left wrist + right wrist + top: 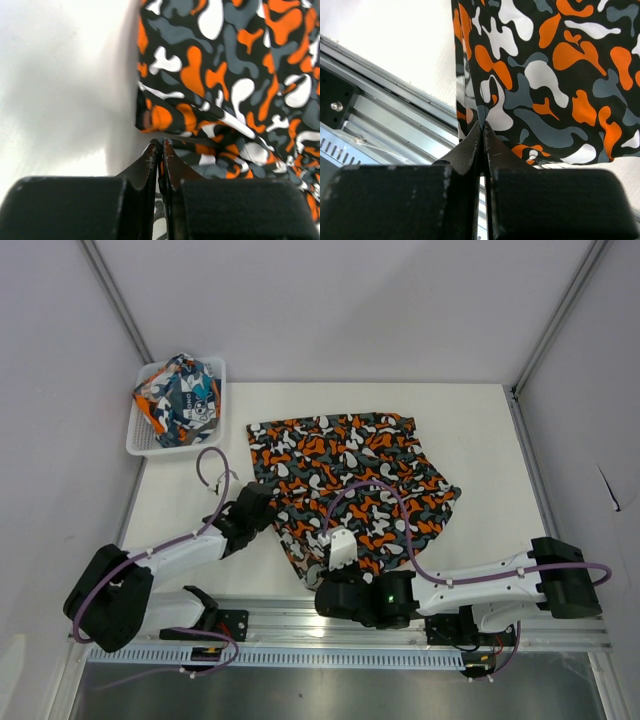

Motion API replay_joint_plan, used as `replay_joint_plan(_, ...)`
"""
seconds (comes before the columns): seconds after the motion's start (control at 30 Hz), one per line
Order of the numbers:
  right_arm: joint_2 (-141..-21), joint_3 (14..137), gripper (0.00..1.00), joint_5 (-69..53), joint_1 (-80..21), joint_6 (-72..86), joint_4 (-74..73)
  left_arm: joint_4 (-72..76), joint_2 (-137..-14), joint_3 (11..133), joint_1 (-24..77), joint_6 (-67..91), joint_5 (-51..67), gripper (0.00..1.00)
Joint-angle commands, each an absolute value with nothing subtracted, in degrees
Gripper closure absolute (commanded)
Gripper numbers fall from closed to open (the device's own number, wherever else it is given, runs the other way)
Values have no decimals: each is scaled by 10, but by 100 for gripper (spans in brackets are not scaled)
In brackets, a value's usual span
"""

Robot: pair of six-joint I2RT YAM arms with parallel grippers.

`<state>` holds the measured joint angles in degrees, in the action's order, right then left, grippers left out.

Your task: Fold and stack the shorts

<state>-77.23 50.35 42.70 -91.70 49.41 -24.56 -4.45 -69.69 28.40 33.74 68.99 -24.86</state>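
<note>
Camouflage shorts in orange, black, grey and white lie spread on the white table, rumpled along their near edge. My left gripper sits at their left edge. In the left wrist view its fingers stand almost together with only a thin slit between them. A folded corner of the cloth meets the tips, but I cannot tell whether any cloth is caught there. My right gripper is at the near edge, its fingers pressed together on a pinch of the cloth. Both wrist views cut off most of the garment. Graphic shorts in teal, orange and white sit bundled in a white basket at the table's far left corner, well apart. Their shape is hard to make out.
</note>
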Motion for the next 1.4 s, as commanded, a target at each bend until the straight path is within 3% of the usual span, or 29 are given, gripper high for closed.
replay_joint_plan(0.0, -794, 527, 100, 426, -924, 494, -240, -55, -699, 311, 315, 661, -260, 91)
replay_joint_plan(0.13, -825, 533, 99, 393, -925, 477, -215, -68, -680, 309, 307, 652, -266, 91)
replay_joint_plan(0.3, -869, 533, 83, 332, -935, 445, -163, -75, -658, 300, 307, 640, -271, 90)
replay_joint_plan(0.33, -877, 534, 78, 313, -937, 442, -148, -76, -656, 300, 306, 639, -269, 90)
replay_joint_plan(0.37, -890, 534, 64, 302, -940, 439, -140, -77, -650, 294, 306, 637, -268, 89)
replay_joint_plan(0.47, -898, 531, 41, 257, -941, 421, -106, -79, -645, 290, 306, 633, -265, 86)
replay_joint_plan(0.67, -838, 514, 40, 243, -928, 416, -109, -97, -635, 293, 299, 621, -271, 85)
replay_joint_plan(0.8, -768, 485, 42, 234, -869, 434, -141, -105, -615, 298, 298, 601, -259, 82)
replay_joint_plan(1.0, -638, 412, 37, 240, -707, 486, -234, -84, -577, 306, 300, 507, -157, 69)
replay_joint_plan(1.13, -534, 374, 30, 227, -544, 505, -313, -76, -570, 304, 315, 464, -70, 52)
replay_joint_plan(1.27, -440, 346, 24, 181, -307, 490, -325, -107, -573, 336, 404, 432, -75, 39)
replay_joint_plan(1.37, -439, 346, 22, 128, -204, 462, -305, -144, -579, 366, 489, 424, -120, 35)
